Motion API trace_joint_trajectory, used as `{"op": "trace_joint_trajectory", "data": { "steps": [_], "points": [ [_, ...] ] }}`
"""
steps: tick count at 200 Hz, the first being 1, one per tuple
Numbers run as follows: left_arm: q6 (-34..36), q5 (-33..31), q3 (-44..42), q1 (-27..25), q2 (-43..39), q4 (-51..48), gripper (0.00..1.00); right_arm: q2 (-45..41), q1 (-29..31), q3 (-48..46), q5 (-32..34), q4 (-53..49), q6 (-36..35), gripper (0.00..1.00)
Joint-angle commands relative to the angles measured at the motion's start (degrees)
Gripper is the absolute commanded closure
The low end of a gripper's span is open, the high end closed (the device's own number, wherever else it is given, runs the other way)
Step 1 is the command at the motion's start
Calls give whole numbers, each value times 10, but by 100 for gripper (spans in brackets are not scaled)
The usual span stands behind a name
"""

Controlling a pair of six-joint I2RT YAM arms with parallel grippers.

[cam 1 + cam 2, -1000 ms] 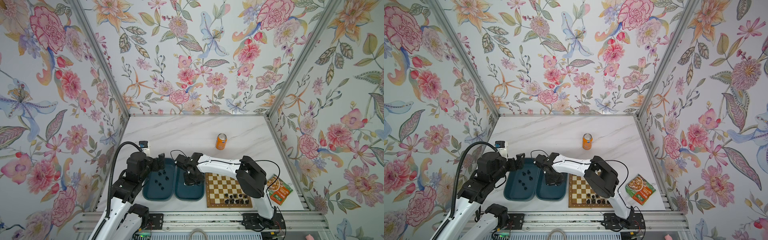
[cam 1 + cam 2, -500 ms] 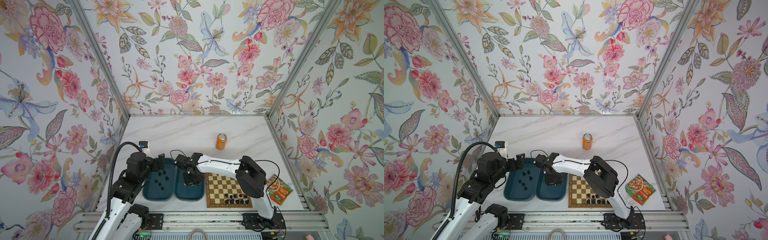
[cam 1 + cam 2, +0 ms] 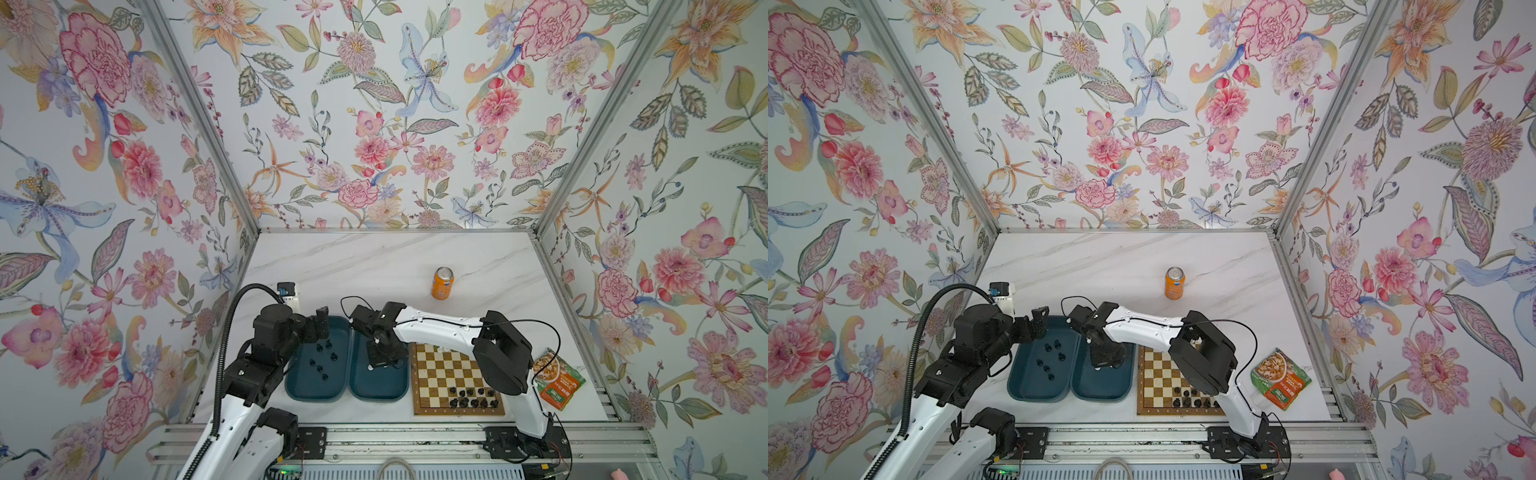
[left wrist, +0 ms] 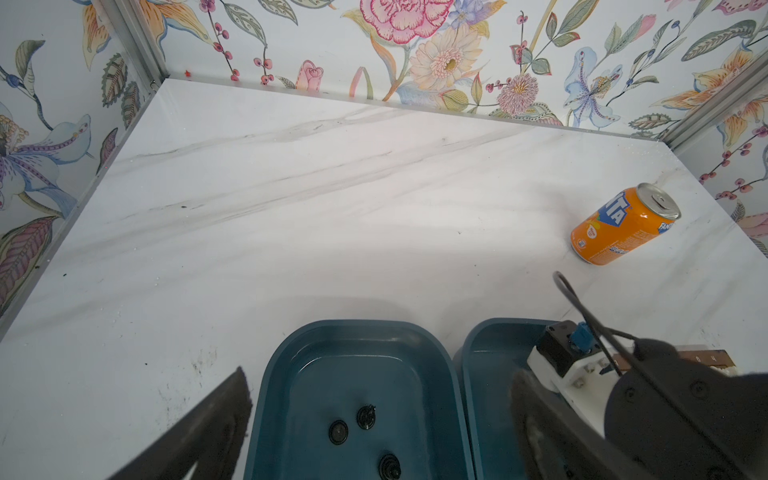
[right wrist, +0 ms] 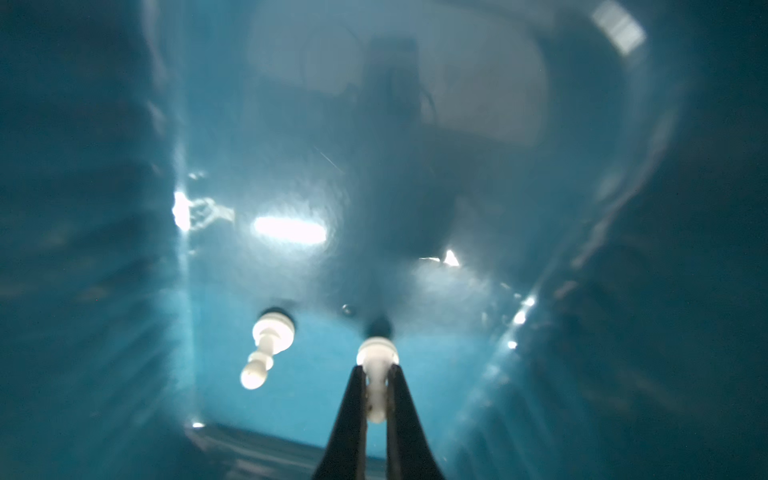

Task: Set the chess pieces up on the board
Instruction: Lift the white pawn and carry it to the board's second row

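Chess pieces [image 3: 473, 397] sit in three places, as we see them. A cluster of black ones fills two short rows on the board [image 3: 436, 376], near its front edge and toward the right arm's side. The board lies on the white marble desk [image 3: 374, 262], with two dark teal trays side by side just next to it. In the outer tray [image 3: 301, 384] we see a handful of loose black pieces [image 3: 320, 367], scattered and apart from one another. Two white ones are in the tray beside the board [image 3: 380, 388], and others are at the board's far edge.

The right claw [image 5: 376, 371] reaches down into that tray. Its thin black fingers [image 5: 353, 399] are clamped on a white piece [image 5: 376, 353], gripping its stem with the round base pointing toward the tray floor. We cannot tell whether the base touches the floor. Near it, clear of the claw, a second white piece [image 5: 269, 345] rests in the same tray. The view is too blurred for us to say whether it stands or lies tipped.

The left claw [image 4: 379, 374] hangs over the far end of the outer tray with its fingers [image 4: 220, 415] spread wide and nothing between them. Three black pieces show below it.

An orange can [image 3: 442, 284] stands upright farther back on the desk, well apart from the trays. A snack packet [image 3: 557, 380] lies at the board's other side.
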Motion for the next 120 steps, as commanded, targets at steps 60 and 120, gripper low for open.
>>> {"op": "trace_joint_trajectory", "data": {
  "steps": [60,120],
  "points": [
    [-14,-2,-11,-4,46,62,2,-119,-44,17,60,-76,-8,92],
    [-46,-13,-19,-65,109,132,3,-198,-84,-93,63,-76,-3,92]
  ]
}}
